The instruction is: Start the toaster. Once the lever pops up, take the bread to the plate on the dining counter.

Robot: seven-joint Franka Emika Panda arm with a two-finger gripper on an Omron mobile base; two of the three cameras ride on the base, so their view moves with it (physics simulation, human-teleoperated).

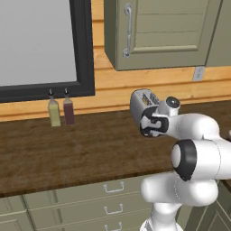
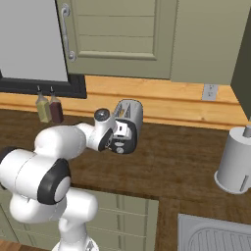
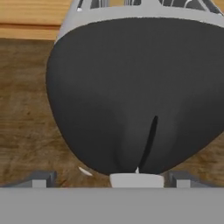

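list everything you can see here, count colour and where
toaster: 1, silver with dark end face, on the counter by the back wall, right in front of the hand
toaster lever: 1, whitish, low on the dark end face, between the finger tips
bottles: 2, one olive, one dark red, side by side at the back of the counter under the window
counter: 1, dark wood top, grey-green handled drawers below
window: 1, black frame, above the bottles
wall cabinet: 1, grey-green, metal handle
wall outlet: 1, grey, on the wooden wall
paper towel roll: 1, whitish, far right of counter
sink: 1, grey, lower right
gripper: 1, dark tips, open astride the lever
arm: 1, white with dark joints
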